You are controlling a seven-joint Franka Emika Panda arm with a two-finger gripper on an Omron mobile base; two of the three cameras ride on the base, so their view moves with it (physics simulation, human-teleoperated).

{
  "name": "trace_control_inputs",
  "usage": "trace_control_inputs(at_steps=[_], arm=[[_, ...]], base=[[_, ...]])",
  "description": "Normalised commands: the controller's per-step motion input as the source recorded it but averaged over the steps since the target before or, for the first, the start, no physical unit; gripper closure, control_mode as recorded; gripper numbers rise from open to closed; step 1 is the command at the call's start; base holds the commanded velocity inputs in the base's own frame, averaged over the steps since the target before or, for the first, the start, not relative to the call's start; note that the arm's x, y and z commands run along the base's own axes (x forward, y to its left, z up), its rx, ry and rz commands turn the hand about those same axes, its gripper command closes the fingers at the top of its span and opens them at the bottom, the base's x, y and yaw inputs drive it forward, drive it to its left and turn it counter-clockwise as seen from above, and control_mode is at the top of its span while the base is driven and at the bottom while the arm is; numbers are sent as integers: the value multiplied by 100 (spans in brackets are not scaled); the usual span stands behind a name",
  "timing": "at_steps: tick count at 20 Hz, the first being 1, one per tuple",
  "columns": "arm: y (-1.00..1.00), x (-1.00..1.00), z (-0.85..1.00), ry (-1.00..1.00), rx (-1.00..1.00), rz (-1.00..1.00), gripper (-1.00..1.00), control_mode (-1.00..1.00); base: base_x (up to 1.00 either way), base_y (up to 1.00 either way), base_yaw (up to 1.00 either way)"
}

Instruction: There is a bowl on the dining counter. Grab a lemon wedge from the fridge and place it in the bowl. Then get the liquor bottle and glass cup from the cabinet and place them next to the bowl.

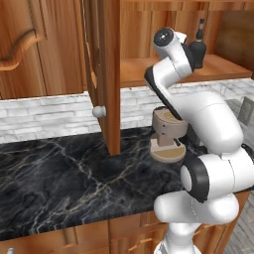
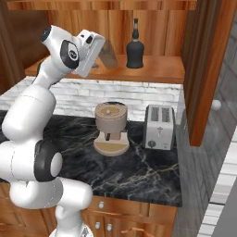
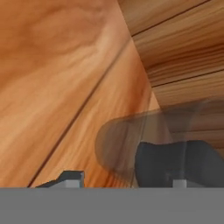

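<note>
Left base view: you see the arm raised into the open cabinet [image 1: 149, 59], its wrist level with the shelf. The liquor bottle [image 1: 198, 47] stands on that shelf just behind the wrist, partly hidden by it. The cabinet door [image 1: 105, 74] hangs open at left, a round knob on its edge. Below, a tan coffee machine [image 1: 168, 136] sits on the black marble tabletop [image 1: 74, 173] against the white brick wall.

Right base view: the hand [image 2: 109, 58] points into the cabinet over the shelf [image 2: 157, 69], with the glass cup [image 2: 109, 59] a faint clear shape at its tip. You cannot tell here whether the fingers touch the glass. The dark bottle [image 2: 135, 46] stands upright on the shelf, just beside the cup on its right and apart from it. On the tabletop [image 2: 139, 171] the coffee machine [image 2: 111, 127] stands beside a silver toaster [image 2: 159, 126].

Hand view: the clear cup [image 3: 131, 144] lies close ahead, the dark bottle [image 3: 179, 164] showing through it, wood panels behind. One grey fingertip [image 3: 65, 178] shows at the lower left beside the cup and the other [image 3: 178, 183] at lower right, so the fingers stand apart.
</note>
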Motion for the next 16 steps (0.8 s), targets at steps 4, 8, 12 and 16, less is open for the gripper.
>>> trace_control_inputs(at_steps=[4,8,12,16], arm=[[8,0,-2,1,-1,0,100,-100],[8,-15,0,0,0,-9,100,-100],[12,-61,0,-2,0,-17,100,-100],[4,-96,5,-7,0,-18,100,-100]], base=[[0,0,0],[0,0,0],[0,0,0],[0,0,0]])
